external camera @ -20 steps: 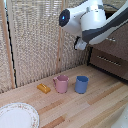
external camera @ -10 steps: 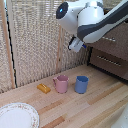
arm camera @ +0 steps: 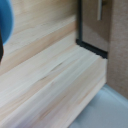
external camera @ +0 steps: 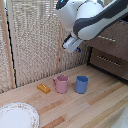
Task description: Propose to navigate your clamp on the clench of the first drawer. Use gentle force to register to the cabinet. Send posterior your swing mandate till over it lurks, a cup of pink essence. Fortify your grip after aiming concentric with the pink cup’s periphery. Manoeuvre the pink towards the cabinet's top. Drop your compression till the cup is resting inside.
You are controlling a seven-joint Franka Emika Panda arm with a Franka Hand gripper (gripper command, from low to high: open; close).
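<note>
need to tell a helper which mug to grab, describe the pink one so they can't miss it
On the pale wooden table, in front of the woven reed screen, two small mugs stand side by side. The pale pink mug with a side handle is on the exterior view's left, between the blue mug and a small orange block.
</note>
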